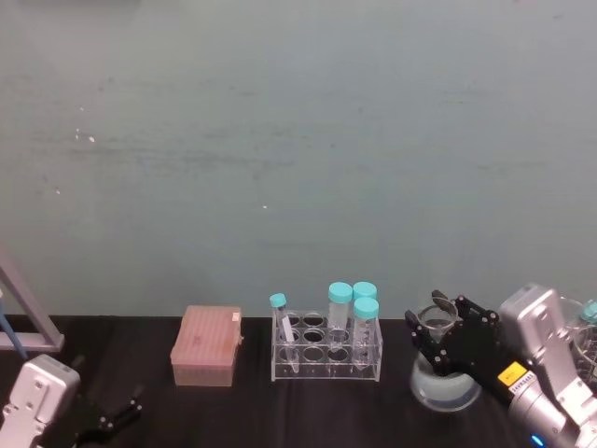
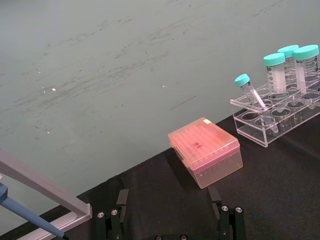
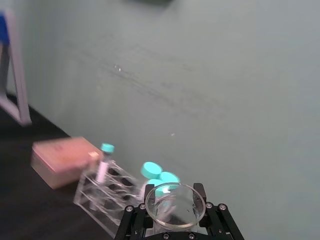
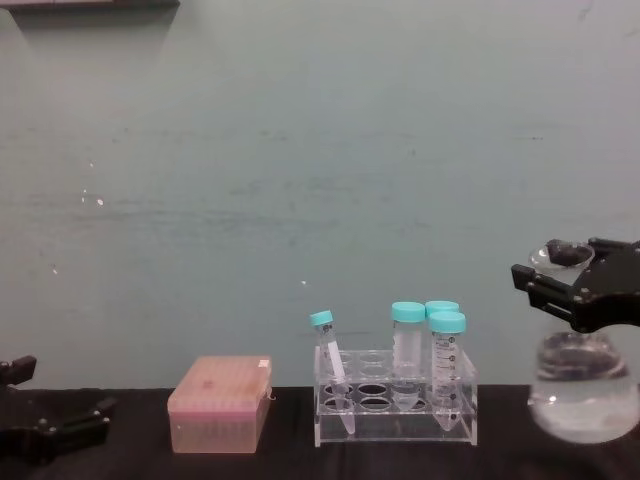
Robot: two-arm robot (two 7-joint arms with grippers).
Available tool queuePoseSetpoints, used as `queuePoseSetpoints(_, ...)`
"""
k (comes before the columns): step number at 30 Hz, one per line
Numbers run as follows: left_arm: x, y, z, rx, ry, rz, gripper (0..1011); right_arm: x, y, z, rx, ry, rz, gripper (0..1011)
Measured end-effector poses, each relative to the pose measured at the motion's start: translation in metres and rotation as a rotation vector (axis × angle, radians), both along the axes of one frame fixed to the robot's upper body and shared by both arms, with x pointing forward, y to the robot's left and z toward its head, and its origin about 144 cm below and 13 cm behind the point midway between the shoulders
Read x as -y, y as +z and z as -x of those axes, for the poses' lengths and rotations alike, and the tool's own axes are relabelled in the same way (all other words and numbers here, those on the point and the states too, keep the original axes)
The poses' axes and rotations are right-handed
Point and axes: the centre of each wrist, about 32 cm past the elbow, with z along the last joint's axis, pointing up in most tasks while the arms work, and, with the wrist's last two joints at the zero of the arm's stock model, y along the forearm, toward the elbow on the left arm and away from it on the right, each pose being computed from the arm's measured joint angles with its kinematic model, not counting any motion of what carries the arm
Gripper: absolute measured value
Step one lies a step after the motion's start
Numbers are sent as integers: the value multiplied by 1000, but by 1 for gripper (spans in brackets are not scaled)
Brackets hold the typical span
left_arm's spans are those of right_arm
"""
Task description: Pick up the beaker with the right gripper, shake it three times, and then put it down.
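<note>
Right gripper (image 1: 452, 331): black, blocky jaws, silver screw heads (image 3: 129, 208), a yellow label (image 1: 510, 375); silver-grey wrist housing (image 1: 546, 341) carrying a blue light (image 1: 536, 441). Left gripper (image 1: 119, 413): black, thin fingers (image 2: 116, 220), a matching silver-grey casing (image 1: 39, 392).

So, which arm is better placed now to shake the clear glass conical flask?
Right. The right black claw is shut around the neck of the clear glass conical flask. The left claw sits open and low at the far left, beyond the pink plastic box.
</note>
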Motion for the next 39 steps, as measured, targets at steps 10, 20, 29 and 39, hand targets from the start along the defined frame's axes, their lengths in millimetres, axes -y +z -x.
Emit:
queuePoseSetpoints(10,0,0,0,0,0,0,1000,14,-1,-4,185,0,312,478)
queuePoseSetpoints(20,0,0,0,0,0,0,1000,16,-6,-5,222,7,422,478)
queuePoseSetpoints(29,0,0,0,0,0,0,1000,11,-1,-3,107,8,227,478)
queuePoseSetpoints(39,0,0,0,0,0,0,1000,3,8,4,-99,-3,-128,478)
